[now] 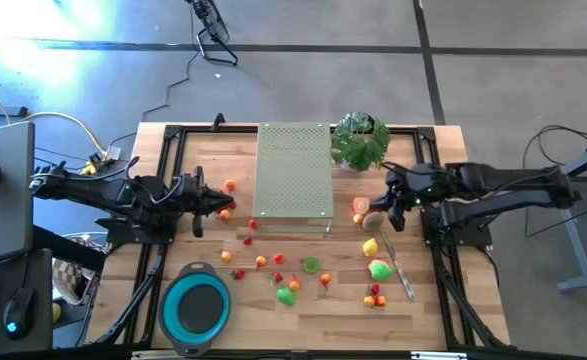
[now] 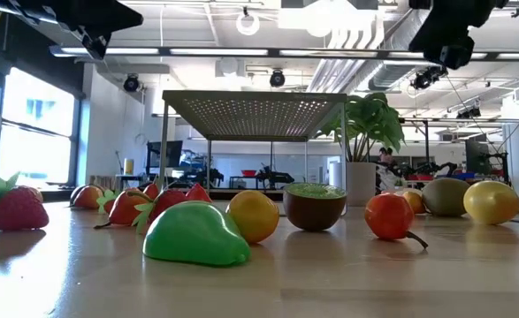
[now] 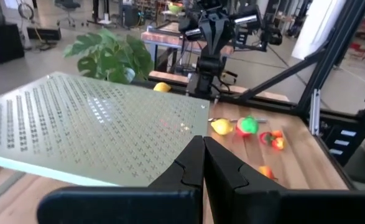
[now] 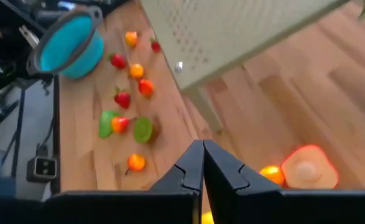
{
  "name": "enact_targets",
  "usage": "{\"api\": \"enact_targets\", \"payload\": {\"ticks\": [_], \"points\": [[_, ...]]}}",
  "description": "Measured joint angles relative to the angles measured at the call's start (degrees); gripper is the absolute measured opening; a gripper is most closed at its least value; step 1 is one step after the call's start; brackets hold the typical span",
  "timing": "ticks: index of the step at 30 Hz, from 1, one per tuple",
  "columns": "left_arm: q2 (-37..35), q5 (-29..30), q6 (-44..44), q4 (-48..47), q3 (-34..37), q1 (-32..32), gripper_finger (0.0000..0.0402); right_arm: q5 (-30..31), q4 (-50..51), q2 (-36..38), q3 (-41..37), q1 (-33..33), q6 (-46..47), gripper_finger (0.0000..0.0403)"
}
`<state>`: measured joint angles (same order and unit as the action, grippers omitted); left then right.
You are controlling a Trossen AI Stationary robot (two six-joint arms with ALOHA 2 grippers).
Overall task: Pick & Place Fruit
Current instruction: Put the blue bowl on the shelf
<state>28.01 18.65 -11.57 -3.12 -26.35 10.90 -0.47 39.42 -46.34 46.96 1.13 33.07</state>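
Wooden table strewn with toy fruit (image 1: 291, 270), both grippers shut and empty.

Nearest the front edge: blue bowl (image 1: 196, 304) at the left, nothing in it; just behind and to its right, fruit scattered loose over the boards, from small red and orange pieces by the bowl across to green and yellow ones beside a slim silver knife (image 1: 401, 272). Farther back, left gripper (image 1: 229, 205) above the table's left side, fingers pressed together, holding nothing; right gripper (image 1: 380, 203) facing it over the right side, likewise closed on nothing, with fruit beneath its tip. Between them a perforated green rack (image 1: 294, 169) on legs; beside its far right corner a leafy plant (image 1: 361, 139).
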Motion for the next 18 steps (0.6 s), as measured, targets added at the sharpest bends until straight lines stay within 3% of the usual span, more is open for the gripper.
{"api": "enact_targets", "payload": {"ticks": [18], "points": [[-0.01, -0.23, -2.23, -0.02, 0.00, 0.00, 0.0000, 4.28, 0.12, -7.73, 0.00, -0.01, 24.95, 0.0002]]}}
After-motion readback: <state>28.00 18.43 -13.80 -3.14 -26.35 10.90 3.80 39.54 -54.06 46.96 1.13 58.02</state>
